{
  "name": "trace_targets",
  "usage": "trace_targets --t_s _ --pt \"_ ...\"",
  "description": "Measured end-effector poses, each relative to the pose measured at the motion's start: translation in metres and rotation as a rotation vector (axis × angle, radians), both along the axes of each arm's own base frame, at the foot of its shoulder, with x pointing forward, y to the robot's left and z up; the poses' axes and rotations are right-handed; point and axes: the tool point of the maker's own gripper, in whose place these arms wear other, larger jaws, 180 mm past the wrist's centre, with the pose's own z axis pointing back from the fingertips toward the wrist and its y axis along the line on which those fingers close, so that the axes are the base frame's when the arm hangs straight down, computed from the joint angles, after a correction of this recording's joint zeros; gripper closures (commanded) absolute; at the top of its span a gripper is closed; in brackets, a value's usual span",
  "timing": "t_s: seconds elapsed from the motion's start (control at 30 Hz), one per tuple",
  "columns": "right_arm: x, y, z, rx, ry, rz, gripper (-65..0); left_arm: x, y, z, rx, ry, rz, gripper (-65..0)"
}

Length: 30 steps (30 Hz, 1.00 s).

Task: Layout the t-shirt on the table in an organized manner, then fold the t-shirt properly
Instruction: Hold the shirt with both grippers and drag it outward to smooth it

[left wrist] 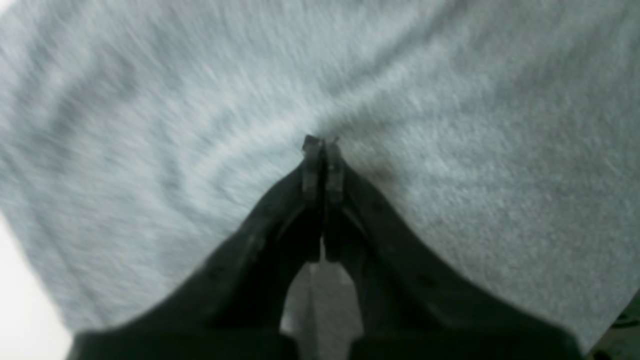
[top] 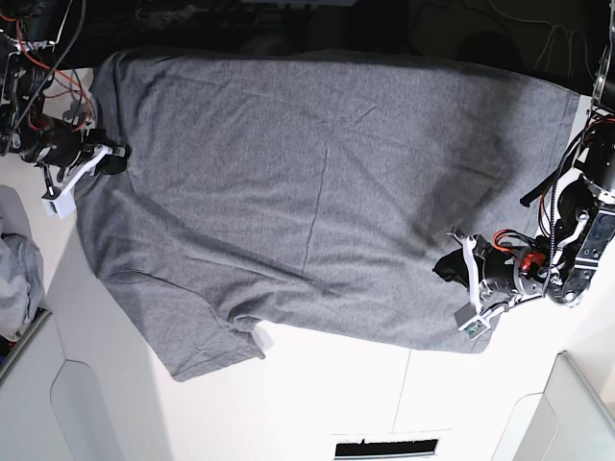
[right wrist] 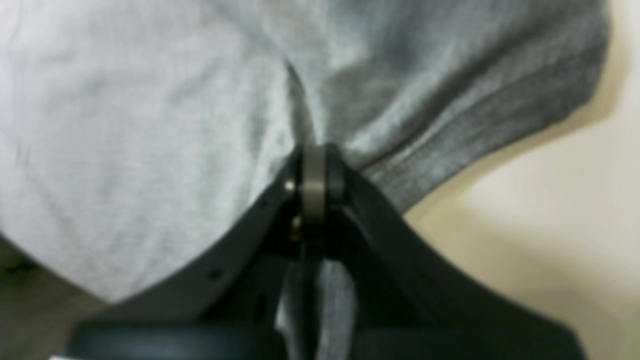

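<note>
The heather-grey t-shirt (top: pixel 307 192) lies spread wide over the white table (top: pixel 317 394), its far edge running into the dark back. One short sleeve (top: pixel 207 341) points toward the front left. My left gripper (top: pixel 444 267) is at the shirt's right front part. In the left wrist view this gripper (left wrist: pixel 322 142) is shut, with the cloth (left wrist: pixel 200 125) puckered at its tips. At the shirt's left edge, my right gripper (top: pixel 113 158) is also shut. The right wrist view shows it (right wrist: pixel 315 150) pinching fabric (right wrist: pixel 125 150) beside a stitched hem (right wrist: pixel 450 145).
A paler bluish-grey bundle of cloth (top: pixel 14 279) lies at the far left. Light grey angled bins stand at the front left (top: pixel 38 403) and front right (top: pixel 577 413). A dark slot (top: pixel 384 447) sits at the front edge. Cables hang behind both arms.
</note>
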Motion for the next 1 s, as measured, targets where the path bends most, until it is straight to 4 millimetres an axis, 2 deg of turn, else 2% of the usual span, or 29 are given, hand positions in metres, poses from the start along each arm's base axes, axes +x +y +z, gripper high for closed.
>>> trace_targets --t_s 0.1,0.23,0.33,0.6,0.7,1.0 --pt "-0.006 0.004 -0.007 0.019 0.02 0.005 0.0 -0.019 -0.002 -0.017 0.002 0.04 -0.006 0.0" --pt "0.002 0.001 -0.014 0.021 -0.006 -0.015 0.0 -0.039 0.01 -0.04 0.074 0.079 0.005 0.0" --pt "0.019 -0.004 -0.017 0.011 -0.001 -0.02 0.0 -0.04 0.011 -0.043 0.073 0.066 0.021 0.0" --pt "0.075 -0.024 -0.009 -0.025 0.005 -0.049 0.0 -0.037 0.012 -0.042 0.076 0.053 0.026 0.0" --pt "0.095 -0.03 -0.002 -0.051 0.01 -0.069 0.0 -0.031 0.012 -0.037 0.077 0.037 0.025 0.0" --pt "0.126 -0.033 0.018 -0.063 -0.026 -0.081 0.0 0.028 0.017 0.012 0.083 -0.105 0.076 0.0"
